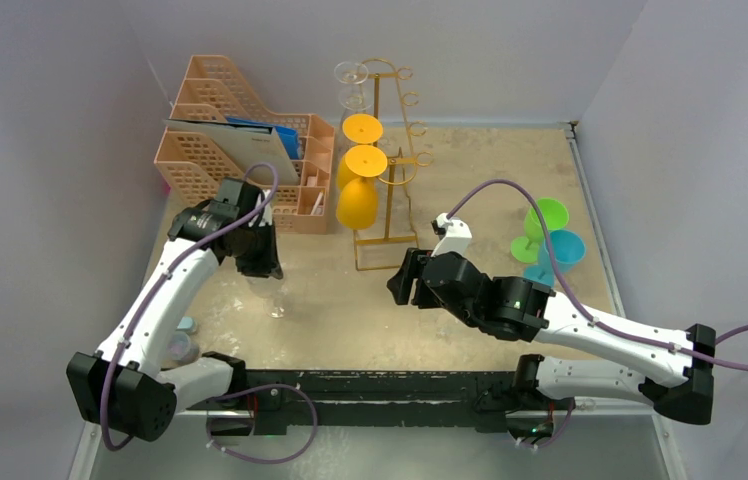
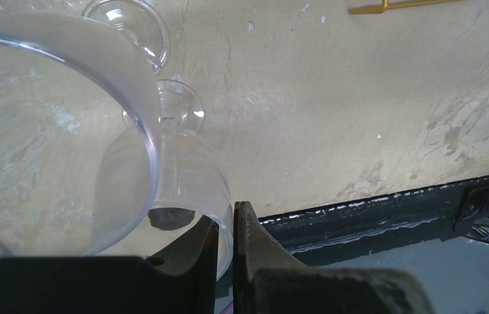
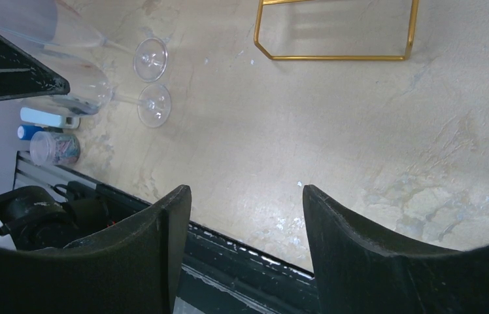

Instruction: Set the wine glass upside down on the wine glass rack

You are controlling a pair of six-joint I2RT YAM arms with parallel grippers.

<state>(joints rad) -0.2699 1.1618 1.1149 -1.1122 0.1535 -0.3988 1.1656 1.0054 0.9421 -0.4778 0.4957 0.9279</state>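
Note:
My left gripper (image 2: 227, 222) is shut on the thin wall of a clear wine glass (image 2: 183, 176), near its rim; one finger is inside the bowl and one outside. The glass's foot (image 2: 163, 108) points away towards the table. A second clear wine glass (image 2: 52, 131) lies close beside it on the left. In the top view the left gripper (image 1: 255, 250) hangs over the table's left half. The gold wine glass rack (image 1: 387, 170) stands at the back centre with yellow glasses and two clear glasses hanging on it. My right gripper (image 1: 405, 280) (image 3: 245, 196) is open and empty, just in front of the rack's base (image 3: 340, 39).
A peach lattice organizer (image 1: 240, 150) with papers stands at the back left, next to the rack. Green and blue wine glasses (image 1: 550, 240) sit at the right. Small containers (image 3: 55, 147) lie near the table's front left edge. The black table rim (image 2: 386, 209) runs below the left gripper.

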